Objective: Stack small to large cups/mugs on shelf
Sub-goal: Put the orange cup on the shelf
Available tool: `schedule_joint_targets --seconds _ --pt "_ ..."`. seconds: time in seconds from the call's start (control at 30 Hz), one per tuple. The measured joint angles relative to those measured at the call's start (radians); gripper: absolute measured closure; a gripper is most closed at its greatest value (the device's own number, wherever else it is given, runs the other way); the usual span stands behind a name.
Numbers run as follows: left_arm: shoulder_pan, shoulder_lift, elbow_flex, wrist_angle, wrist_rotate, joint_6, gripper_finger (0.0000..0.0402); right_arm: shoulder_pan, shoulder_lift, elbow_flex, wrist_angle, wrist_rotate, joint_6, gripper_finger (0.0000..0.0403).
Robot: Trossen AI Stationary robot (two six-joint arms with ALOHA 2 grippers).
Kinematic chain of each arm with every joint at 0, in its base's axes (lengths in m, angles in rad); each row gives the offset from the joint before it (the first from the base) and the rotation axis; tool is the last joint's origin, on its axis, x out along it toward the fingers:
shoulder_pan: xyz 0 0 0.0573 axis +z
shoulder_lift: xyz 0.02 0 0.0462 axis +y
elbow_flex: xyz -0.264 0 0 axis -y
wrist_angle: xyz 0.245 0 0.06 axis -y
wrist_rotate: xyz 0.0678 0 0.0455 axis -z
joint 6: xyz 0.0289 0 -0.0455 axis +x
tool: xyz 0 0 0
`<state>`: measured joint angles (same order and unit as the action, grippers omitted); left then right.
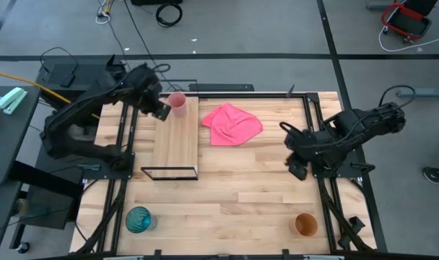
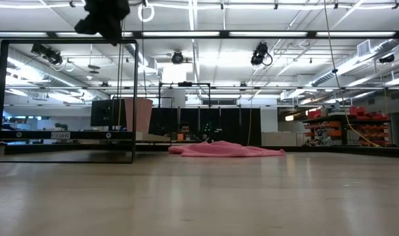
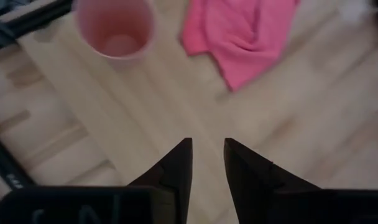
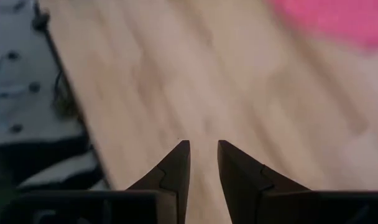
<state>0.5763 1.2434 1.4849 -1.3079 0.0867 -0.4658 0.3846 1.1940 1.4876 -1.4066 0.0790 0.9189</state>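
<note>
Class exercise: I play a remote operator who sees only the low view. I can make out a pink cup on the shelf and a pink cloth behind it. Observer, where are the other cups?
Observer: The teal cup stands on the table at its front left corner, off the shelf.
Operator: And the third one?
Observer: The orange cup stands at the front right corner, also on the table.
Operator: Is anything holding the pink cup?
Observer: No. The left gripper is open and empty, apart from the pink cup.
Operator: And the right arm?
Observer: The right gripper is open over bare table at the right edge.
</note>
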Motion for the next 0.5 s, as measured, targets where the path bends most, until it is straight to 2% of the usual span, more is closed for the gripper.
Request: schedule_joint_targets --seconds 0.1,0.23,0.4,0.5 --pt "-0.077 -0.034 0.0 0.002 -0.001 -0.053 0.03 0.081 -0.006 0.0 -0.098 -0.06 0.138 0.0313" --pt "-0.164 -0.05 0.0 0.002 -0.001 -0.092 0.03 0.264 -0.007 -0.002 -0.164 -0.067 0.332 0.0313" --pt "-0.239 -0.049 0.0 0.002 -0.003 -0.108 0.0305 0.522 0.011 -0.035 -0.148 0.034 0.613 0.0313" --pt "-0.27 -0.048 0.0 0.004 -0.01 -0.131 0.0308 0.657 0.03 -0.083 -0.139 0.048 0.792 0.0313"
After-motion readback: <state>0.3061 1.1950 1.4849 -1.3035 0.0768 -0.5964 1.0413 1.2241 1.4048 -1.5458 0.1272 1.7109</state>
